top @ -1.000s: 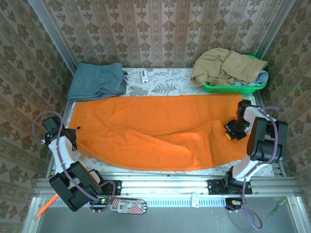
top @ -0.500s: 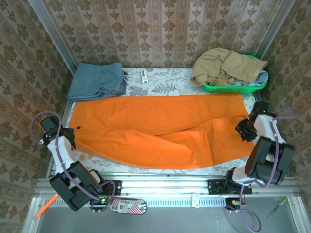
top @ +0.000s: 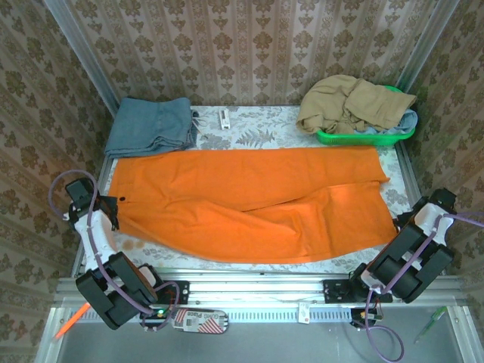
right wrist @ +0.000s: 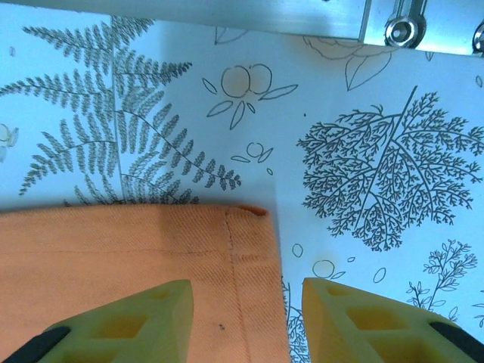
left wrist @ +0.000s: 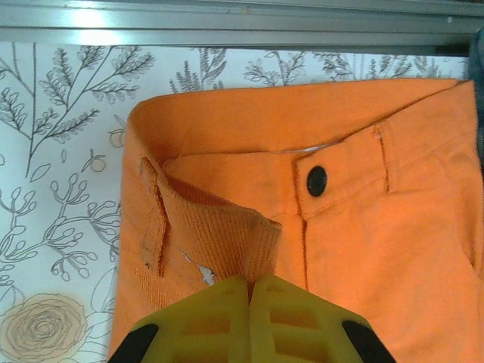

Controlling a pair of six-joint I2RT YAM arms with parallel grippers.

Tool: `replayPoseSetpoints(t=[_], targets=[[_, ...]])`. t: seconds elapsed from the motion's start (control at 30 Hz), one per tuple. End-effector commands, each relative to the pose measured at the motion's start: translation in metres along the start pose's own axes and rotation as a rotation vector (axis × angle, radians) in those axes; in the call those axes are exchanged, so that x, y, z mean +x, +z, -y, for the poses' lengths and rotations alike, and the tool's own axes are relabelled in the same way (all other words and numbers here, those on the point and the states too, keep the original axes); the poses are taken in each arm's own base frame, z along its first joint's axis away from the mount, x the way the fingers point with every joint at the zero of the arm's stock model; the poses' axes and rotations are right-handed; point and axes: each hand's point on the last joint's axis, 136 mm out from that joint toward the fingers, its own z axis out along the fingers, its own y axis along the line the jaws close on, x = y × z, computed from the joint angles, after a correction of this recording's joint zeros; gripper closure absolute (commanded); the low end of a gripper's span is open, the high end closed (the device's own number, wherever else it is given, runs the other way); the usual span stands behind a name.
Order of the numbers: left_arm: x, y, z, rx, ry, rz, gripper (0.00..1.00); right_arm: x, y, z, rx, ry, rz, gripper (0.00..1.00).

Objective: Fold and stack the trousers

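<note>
The trousers [top: 249, 200] are pinched at the waistband [left wrist: 227, 234] by the left gripper [left wrist: 248, 286]; the right gripper [right wrist: 246, 291] is spread above a hem [right wrist: 253, 257].

The bright orange cloth trousers [top: 249, 204] are soft and matt. Up close the weave is a fine diagonal twill, and the inner waistband looks ribbed. Their round black button [left wrist: 317, 181] is smooth and glossy. The left gripper [left wrist: 248, 281] has matt yellow moulded-plastic fingers [left wrist: 197, 321] with recessed cells. The white leaf-printed table cover [right wrist: 318, 91] is smooth with a faint sheen. The grey rail [left wrist: 227, 15] is brushed metal, and the green basket [top: 363, 138] is shiny plastic.
</note>
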Motion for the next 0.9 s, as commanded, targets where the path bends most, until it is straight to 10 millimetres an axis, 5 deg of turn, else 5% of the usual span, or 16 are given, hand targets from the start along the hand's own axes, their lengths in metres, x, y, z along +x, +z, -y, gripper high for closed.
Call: replayPoseSetpoints(t=[0.0, 0.17, 0.33, 0.53, 0.87], targets=[[-0.007, -0.007, 0.011, 0.021, -0.006, 0.024, 1.0, 0.001, 0.007, 0.012, 0.055, 0.005, 0.005, 0.55], [-0.003, -0.006, 0.01, 0.023, -0.008, 0.019, 1.0, -0.004, 0.009, 0.024, 0.109, 0.051, 0.028, 0.52], [-0.001, -0.005, 0.013, 0.034, -0.004, 0.017, 1.0, -0.015, 0.012, 0.015, 0.089, 0.061, 0.037, 0.52], [-0.001, -0.002, 0.014, 0.042, -0.007, 0.017, 1.0, -0.01, 0.037, 0.012, 0.076, 0.072, 0.005, 0.54], [-0.003, -0.007, 0.017, 0.045, -0.006, 0.023, 1.0, -0.009, 0.032, 0.007, 0.059, 0.033, 0.036, 0.94]])
